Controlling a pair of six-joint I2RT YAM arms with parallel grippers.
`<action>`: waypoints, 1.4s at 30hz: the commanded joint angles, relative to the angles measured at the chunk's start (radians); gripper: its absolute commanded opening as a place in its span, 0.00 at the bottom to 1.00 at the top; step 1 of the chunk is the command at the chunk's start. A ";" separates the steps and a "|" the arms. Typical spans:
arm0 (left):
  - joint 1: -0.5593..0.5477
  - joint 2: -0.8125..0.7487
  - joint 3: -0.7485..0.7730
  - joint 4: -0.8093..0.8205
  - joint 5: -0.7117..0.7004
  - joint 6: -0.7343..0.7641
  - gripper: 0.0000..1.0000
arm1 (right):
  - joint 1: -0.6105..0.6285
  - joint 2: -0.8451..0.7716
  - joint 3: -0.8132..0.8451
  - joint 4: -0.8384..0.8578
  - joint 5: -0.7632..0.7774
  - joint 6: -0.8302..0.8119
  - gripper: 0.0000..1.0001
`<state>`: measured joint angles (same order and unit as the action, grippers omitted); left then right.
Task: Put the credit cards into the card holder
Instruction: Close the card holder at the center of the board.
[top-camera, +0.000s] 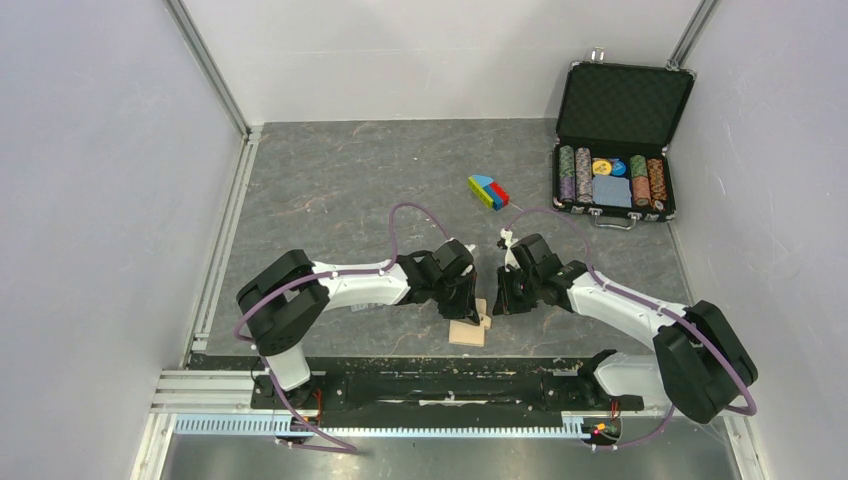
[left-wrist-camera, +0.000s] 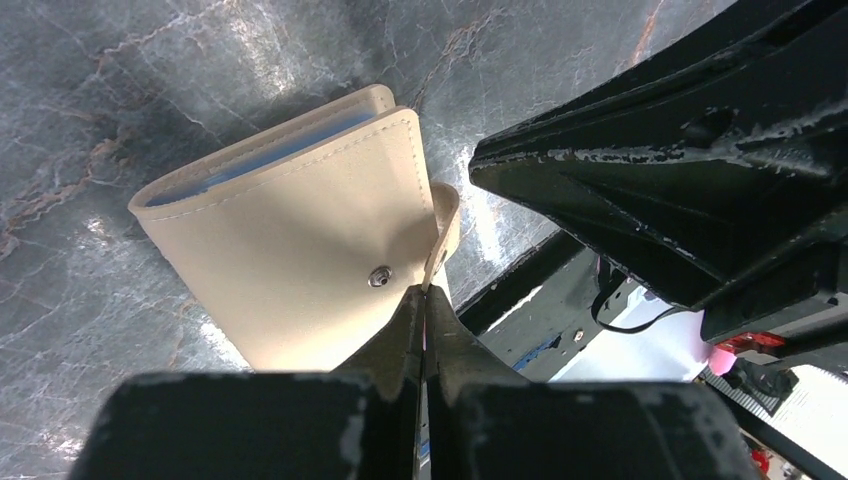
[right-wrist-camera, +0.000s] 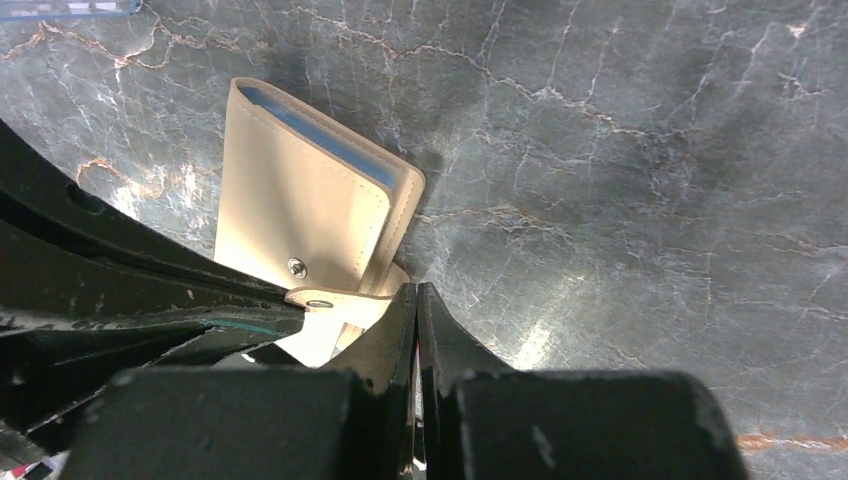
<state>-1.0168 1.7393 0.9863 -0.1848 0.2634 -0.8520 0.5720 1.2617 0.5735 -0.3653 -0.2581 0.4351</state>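
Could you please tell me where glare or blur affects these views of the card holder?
Left wrist: the card holder is sharp, glare patches whiten the table, and the left gripper is soft up close. Right wrist: milder sheen on the table. Top external: even light, the card holder small and partly hidden under the arms.

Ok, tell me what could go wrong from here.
1. The left claw pinches only the thin snap strap of the card holder; a pull may drag the whole folded holder, or the strap may slip out.
2. The shut right claw sits close beside it at the holder's edge, so they could collide.
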 joint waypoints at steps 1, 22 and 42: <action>0.000 -0.028 0.035 0.011 -0.020 -0.003 0.02 | -0.003 -0.031 0.004 0.009 -0.013 0.000 0.00; 0.001 -0.047 0.068 -0.054 -0.056 -0.004 0.02 | 0.006 0.108 0.009 0.196 -0.090 -0.020 0.00; 0.050 -0.039 0.002 -0.028 -0.046 -0.078 0.02 | 0.006 0.098 -0.031 0.201 -0.073 -0.006 0.00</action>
<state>-0.9722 1.7290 0.9878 -0.2077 0.2352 -0.8982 0.5739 1.3708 0.5583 -0.1699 -0.3473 0.4351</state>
